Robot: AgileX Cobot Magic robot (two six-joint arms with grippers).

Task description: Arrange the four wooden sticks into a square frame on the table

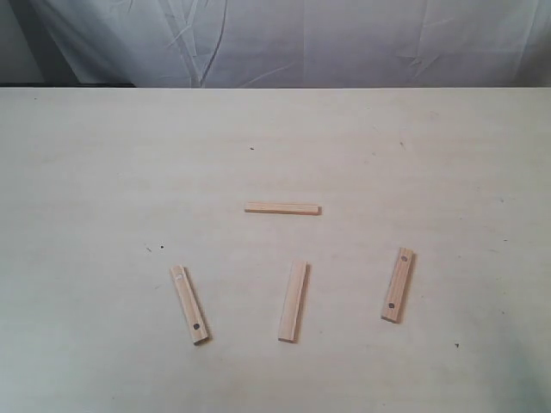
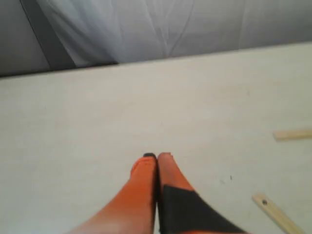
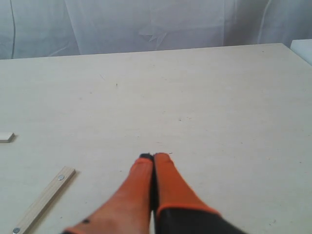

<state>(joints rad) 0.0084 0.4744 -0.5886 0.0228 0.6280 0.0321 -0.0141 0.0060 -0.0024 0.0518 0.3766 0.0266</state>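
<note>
On the pale table (image 1: 103,172), seen from the exterior view, four wooden sticks lie apart with none touching. A plain crosswise stick (image 1: 282,208) lies near the middle, its ends pointing to 3 and 9 o'clock. Taking that stick as the clock's centre, a plain middle stick (image 1: 293,302) lies at 6 o'clock, pointing almost to 12 and tipped slightly toward 1. A left holed stick (image 1: 188,304) lies between 7 and 8 o'clock, its length running from 11 toward 5, with a dark hole showing near its 5 o'clock end. A right holed stick (image 1: 398,285) lies at about 4 o'clock, pointing nearly to 12 with a slight lean toward 1 and a small dark hole near each end. A creased white cloth (image 1: 344,39) hangs behind the table at 12 o'clock. In the left wrist view the left claw (image 2: 157,157) has its orange fingers pressed together with nothing between them, above bare tabletop; the left holed stick (image 2: 278,214) and the tip of the crosswise stick (image 2: 293,134) lie well off to one side. In the right wrist view the right claw (image 3: 154,157) is likewise closed and empty, with the right holed stick (image 3: 44,200) lying apart from it and the end of another stick (image 3: 6,137) at the picture's edge.
</note>
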